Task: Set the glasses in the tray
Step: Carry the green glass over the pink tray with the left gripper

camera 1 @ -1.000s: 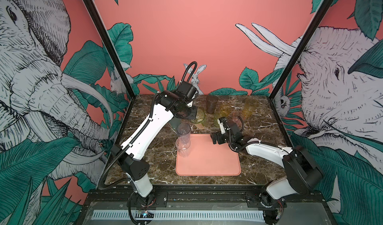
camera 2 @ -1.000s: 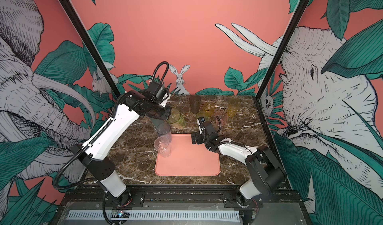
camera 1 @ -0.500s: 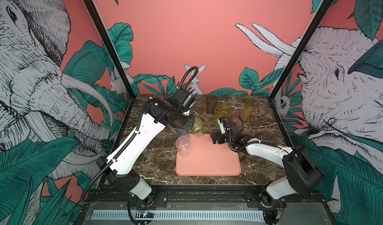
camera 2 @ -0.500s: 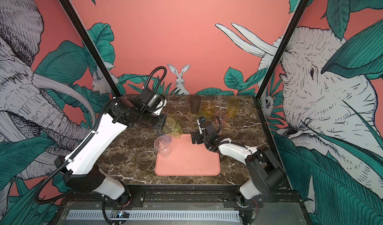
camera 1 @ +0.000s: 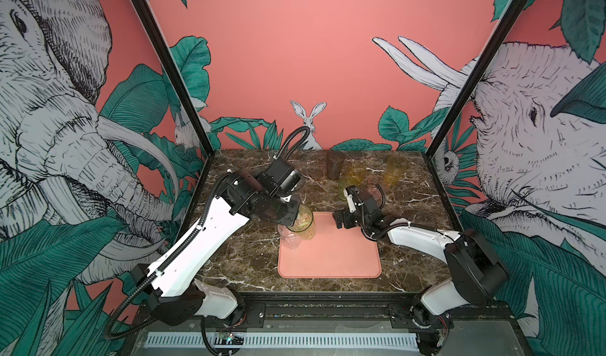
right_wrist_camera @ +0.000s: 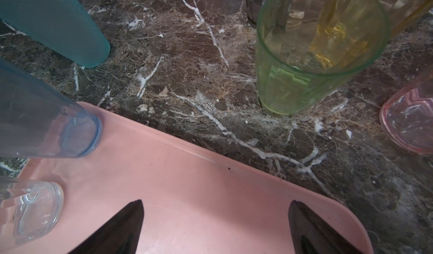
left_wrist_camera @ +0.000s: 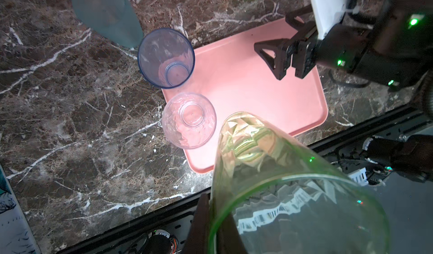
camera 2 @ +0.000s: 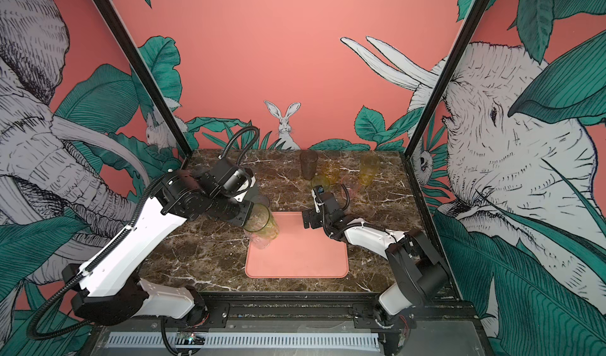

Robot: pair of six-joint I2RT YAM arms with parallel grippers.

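Left wrist view is showing a green glass (left_wrist_camera: 269,161) jutting from the left hand (camera 1: 294,218), rim at the hand, base pointing away and tilting down over the left side of the tray (left_wrist_camera: 257,96). That hand is clenching the rim, with one finger (left_wrist_camera: 202,220) lying against its outside. Two glasses are standing in the tray just beside the held one: a violet glass (left_wrist_camera: 166,58) at the far left corner and a clear glass (left_wrist_camera: 188,120) at the left edge.

Six more are standing on the surface (camera 1: 242,249): a frosted glass (right_wrist_camera: 54,23) beyond the tray's corner, and at the back a brown glass (camera 1: 335,164), tall amber glass (camera 1: 395,170), short amber glass (camera 1: 356,174), second green glass (right_wrist_camera: 304,72) and pink glass (right_wrist_camera: 410,119). That is making nine glasses, one tray, two hands.

The right hand (right_wrist_camera: 215,203) is hovering over the tray's far right corner, released and empty.
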